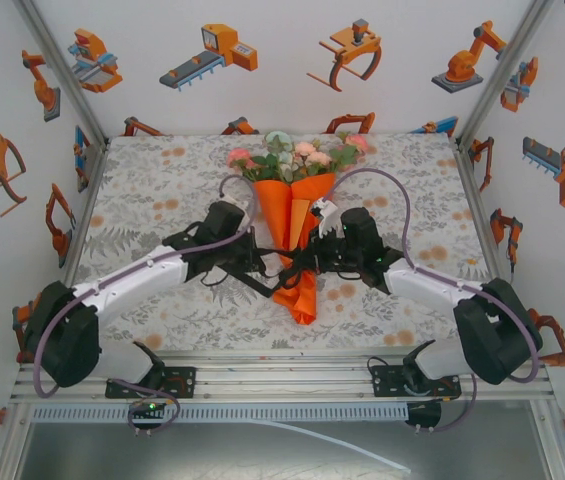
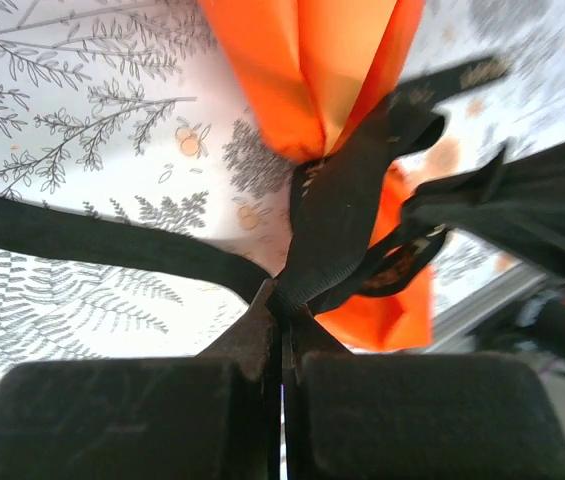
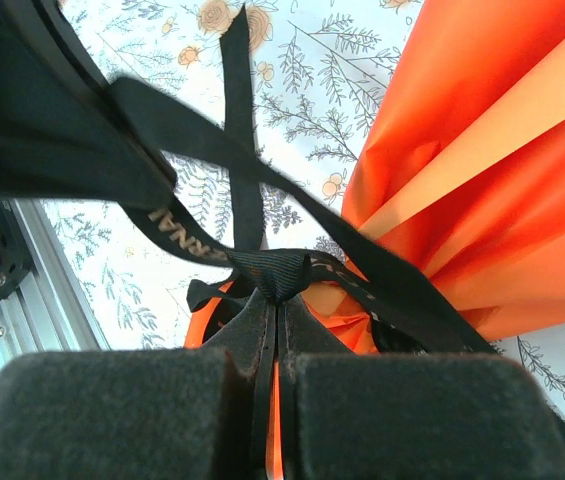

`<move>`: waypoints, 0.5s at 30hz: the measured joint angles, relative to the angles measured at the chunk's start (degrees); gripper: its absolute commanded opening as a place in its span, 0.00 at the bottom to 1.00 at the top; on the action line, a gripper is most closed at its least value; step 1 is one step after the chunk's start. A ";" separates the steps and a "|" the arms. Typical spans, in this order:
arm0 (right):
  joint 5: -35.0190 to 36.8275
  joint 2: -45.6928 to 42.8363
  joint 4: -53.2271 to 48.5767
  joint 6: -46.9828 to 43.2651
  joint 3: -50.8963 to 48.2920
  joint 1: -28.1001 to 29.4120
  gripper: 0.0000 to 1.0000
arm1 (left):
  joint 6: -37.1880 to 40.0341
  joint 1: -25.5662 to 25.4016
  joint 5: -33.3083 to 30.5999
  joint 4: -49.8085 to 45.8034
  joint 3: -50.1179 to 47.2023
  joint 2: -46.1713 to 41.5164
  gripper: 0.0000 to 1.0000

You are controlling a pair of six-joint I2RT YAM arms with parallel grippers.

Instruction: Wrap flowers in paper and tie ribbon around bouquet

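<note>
The grey floral tablecloth (image 1: 162, 190) covers the whole table, and the two white arms reach in from the near corners to meet over its middle. Between them lies the bouquet (image 1: 292, 215), its wide end toward the far edge and its narrow tail pointing back toward the arm bases. The orange paper (image 1: 284, 215) is wrapped into a cone and pinched in low down, so that a short crumpled end flares out again below the waist. At the far end the flowers (image 1: 297, 155), pink, white and pale green among leaves, show above the paper's rim.

The black ribbon (image 1: 262, 283) goes around the pinched waist of the cone. One length runs out to the left across the cloth, and other lengths cross in front of the paper. Whether they make a finished knot is hard to tell from above.

The left gripper (image 1: 267, 262) sits just left of the waist. In its wrist view the left gripper (image 2: 282, 315) has its fingers pressed together on a broad fold of ribbon (image 2: 342, 220) where it comes off the paper (image 2: 302, 70).

The right gripper (image 1: 312, 260) sits just right of the waist. Its wrist view shows the right gripper (image 3: 277, 300) closed too, nipping a bunched bit of ribbon (image 3: 282, 270) at the tips, close against the paper (image 3: 482, 200).
</note>
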 measured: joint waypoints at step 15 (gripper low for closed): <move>6.67 2.12 -0.59 3.30 1.27 0.00 0.00 | -25.03 -9.60 10.58 9.22 1.70 2.80 0.09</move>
